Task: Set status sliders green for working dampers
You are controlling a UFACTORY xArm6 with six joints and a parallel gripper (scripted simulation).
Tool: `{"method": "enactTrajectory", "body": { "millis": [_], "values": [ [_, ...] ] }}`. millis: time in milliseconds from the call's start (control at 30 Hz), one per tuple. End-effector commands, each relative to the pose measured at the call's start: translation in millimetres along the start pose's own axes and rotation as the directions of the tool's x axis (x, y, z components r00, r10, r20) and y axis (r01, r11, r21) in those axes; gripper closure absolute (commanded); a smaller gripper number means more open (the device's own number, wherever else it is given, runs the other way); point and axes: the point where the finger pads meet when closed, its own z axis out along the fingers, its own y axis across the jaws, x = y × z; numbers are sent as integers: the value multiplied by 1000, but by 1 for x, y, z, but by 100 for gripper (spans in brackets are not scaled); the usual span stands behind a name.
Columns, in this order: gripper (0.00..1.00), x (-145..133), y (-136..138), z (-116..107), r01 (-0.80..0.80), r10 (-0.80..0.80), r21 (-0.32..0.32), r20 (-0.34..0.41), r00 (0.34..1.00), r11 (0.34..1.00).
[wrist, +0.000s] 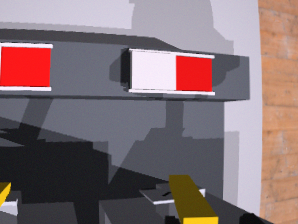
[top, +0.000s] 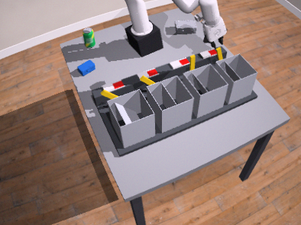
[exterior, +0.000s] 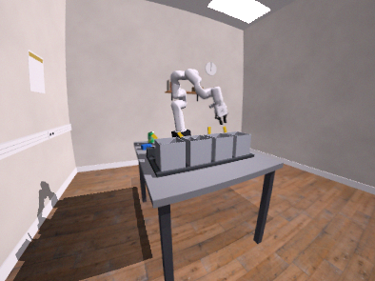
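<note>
At three o'clock from the black base in the top view, gripper (top: 218,44) (exterior: 223,122) part-open, empty, above the end slider (top: 208,53) (wrist: 171,72), which shows red. Risk: descending misaligned, fingertips could clip the yellow lever (top: 219,54) (exterior: 225,130) (wrist: 192,197), disturbing its damper (top: 244,84) (exterior: 243,145).

Matt grey plastic-looking boxes (top: 174,117) (exterior: 201,150) stand above a wood-plank floor (top: 38,175) (exterior: 305,218) (wrist: 280,100).

The white arm (top: 209,7) (exterior: 194,77) arched over and bent downward, its wrist in the upper right of the top view. The pincer (top: 217,44) (exterior: 223,121) pointed down, slightly tilted, its black fingers partly open, above the table.
</note>
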Motion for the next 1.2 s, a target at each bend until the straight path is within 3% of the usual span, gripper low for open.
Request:
{"method": "enactTrajectory", "body": {
  "millis": [0, 1167],
  "values": [
    [61, -1, 1, 0, 1, -1, -2, 4, 1000, 1000],
    [61, -2, 2, 61, 1, -1, -2, 4, 1000, 1000]
  ]
}}
